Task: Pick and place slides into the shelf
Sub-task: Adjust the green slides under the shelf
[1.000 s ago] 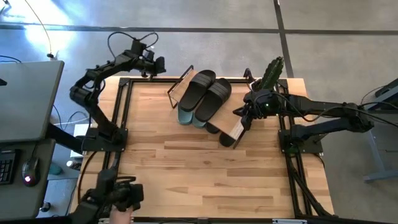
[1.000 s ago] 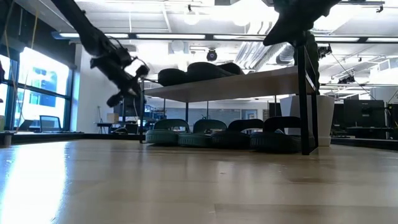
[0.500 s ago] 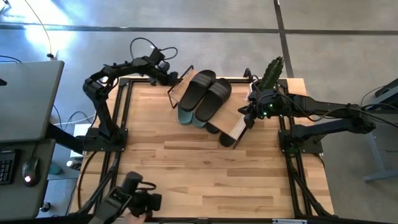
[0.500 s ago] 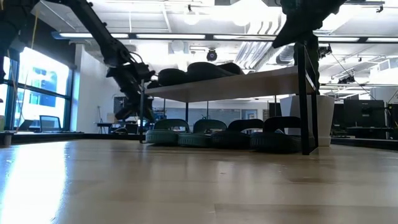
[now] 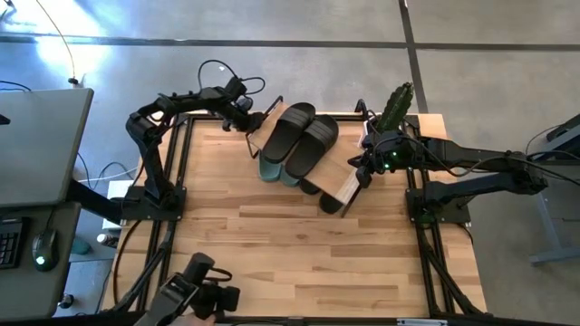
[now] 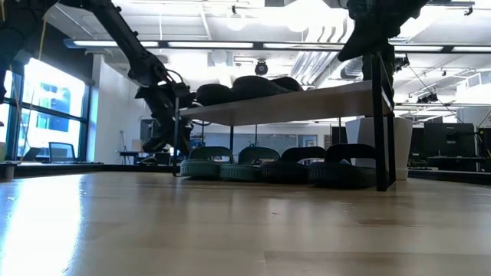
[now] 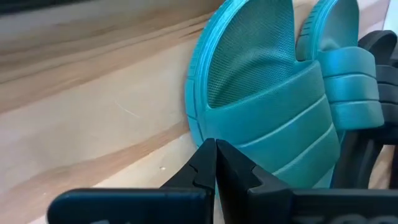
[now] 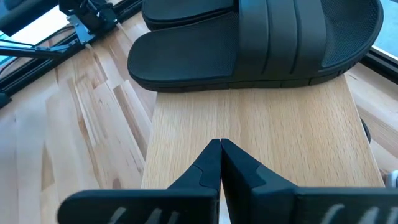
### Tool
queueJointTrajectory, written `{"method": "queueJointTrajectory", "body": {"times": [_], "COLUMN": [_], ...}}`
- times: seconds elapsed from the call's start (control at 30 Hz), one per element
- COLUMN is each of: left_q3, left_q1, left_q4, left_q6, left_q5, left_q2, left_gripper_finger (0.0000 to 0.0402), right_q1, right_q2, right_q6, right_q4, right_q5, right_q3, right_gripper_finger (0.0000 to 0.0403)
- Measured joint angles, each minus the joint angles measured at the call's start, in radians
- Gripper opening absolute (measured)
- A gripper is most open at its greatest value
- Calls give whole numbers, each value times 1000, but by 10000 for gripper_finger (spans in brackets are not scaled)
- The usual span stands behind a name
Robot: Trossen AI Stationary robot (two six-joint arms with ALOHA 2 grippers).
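The shelf (image 5: 343, 186) stands at the table's far middle, its plank (image 8: 261, 137) carrying two black slides (image 5: 299, 136). Under it, green slides (image 5: 272, 170) and black slides (image 6: 337, 170) lie on the table. My left gripper (image 5: 249, 118) is shut and slants down at the shelf's left end, its tips right at the edge of a green slide (image 7: 261, 93). My right gripper (image 5: 361, 172) is shut and hovers above the bare right end of the plank, clear of it in the low view. My left gripper's shut fingertips (image 7: 205, 155) stand at the green slide's rim (image 7: 194, 124), coming slanting down from the table's left. I cannot tell whether they touch it.
A green cactus-like plant (image 5: 396, 104) stands at the far right corner. Black frame rails (image 5: 177, 163) run along the table's sides. A black device (image 5: 204, 294) sits at the near left edge. The near half of the tabletop (image 5: 299, 254) is bare wood.
My left gripper has swung from the far left corner toward the shelf's left end, sinking and tipping further downward, and has stayed shut. The shelf and slides have kept their places.
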Motion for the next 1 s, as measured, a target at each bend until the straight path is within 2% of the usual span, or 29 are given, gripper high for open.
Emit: {"method": "queueJointTrajectory", "body": {"times": [0.2,0.4,0.53,0.77,0.9,1.0], "left_q3": [0,-1,-1,-1,-1,2], "left_q1": [74,85,87,86,67,54], "left_q4": [4,-40,-9,26,-9,30], "left_q6": [150,627,814,792,767,719], "left_q5": [-45,-20,90,130,189,250], "left_q2": [1,0,0,37,107,144], "left_gripper_finger": [0,0,0,0,0,0], "right_q1": [0,0,0,0,0,0], "right_q2": [0,0,0,0,0,0], "right_q6": [-3,-28,-28,25,27,38], "right_q4": [0,1,1,1,1,2], "right_q5": [0,0,0,22,49,59], "right_q3": [0,0,0,0,0,0], "right_gripper_finger": [0,0,0,0,0,0]}}
